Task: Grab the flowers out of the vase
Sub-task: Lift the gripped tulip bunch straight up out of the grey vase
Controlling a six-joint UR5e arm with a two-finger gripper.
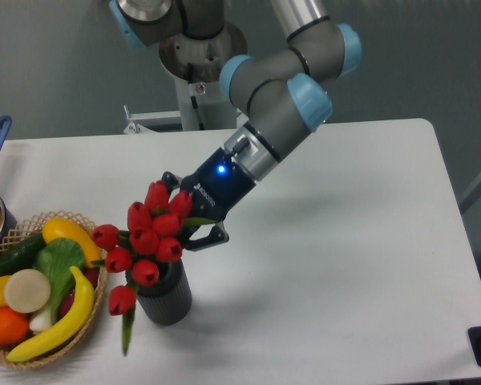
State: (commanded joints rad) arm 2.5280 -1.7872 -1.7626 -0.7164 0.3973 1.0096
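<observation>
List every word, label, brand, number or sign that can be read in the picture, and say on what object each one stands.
Gripper: a line of small white lettering runs along its black body beside the blue light, reading "ROBOTIQ".
Flowers, vase, basket, table: no text visible.
Nothing else in the picture carries readable words, numbers or signs.

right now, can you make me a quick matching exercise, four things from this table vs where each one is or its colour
Things:
1. flowers
2. vase
3. banana
4. gripper

Descriptions:
A. dark grey, ribbed
B. lying in the woven basket
C. red buds above the vase's mouth
D. at the bunch, blue light on its body

Pairs: 1-C, 2-A, 3-B, 4-D
</observation>
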